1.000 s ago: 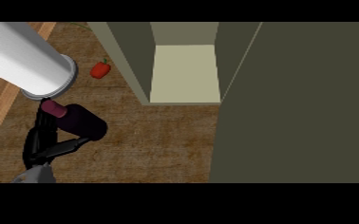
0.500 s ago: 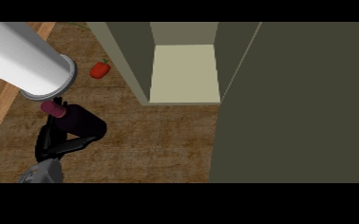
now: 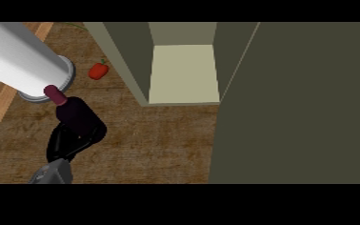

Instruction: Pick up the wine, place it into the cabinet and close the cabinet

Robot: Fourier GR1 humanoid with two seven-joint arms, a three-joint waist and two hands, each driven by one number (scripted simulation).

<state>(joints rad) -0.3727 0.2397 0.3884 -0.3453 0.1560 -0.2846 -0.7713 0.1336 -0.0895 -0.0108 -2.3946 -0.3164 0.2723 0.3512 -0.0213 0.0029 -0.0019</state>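
Observation:
The wine bottle (image 3: 76, 112) is dark maroon and shows at the left of the head view, its neck pointing toward the top of the view. My left hand (image 3: 70, 143) is shut on the bottle's lower part, and its grey forearm (image 3: 53, 174) comes in from the lower left. The cabinet (image 3: 134, 62) stands to the right of the bottle. Its pale inner shelf (image 3: 183, 74) is exposed. The cabinet door (image 3: 295, 105), a broad dark olive panel, fills the right side. My right hand does not show.
A big pale grey cylinder (image 3: 28, 64) lies across the upper left, its rimmed end just behind the bottle's neck. A small red vegetable (image 3: 98, 70) with a green stem rests on the wooden counter (image 3: 155, 138) between the cylinder and the cabinet.
My left hand has drawn in around the bottle, and the bottle's neck has tipped a little toward the top of the view, nearer the cylinder's end.

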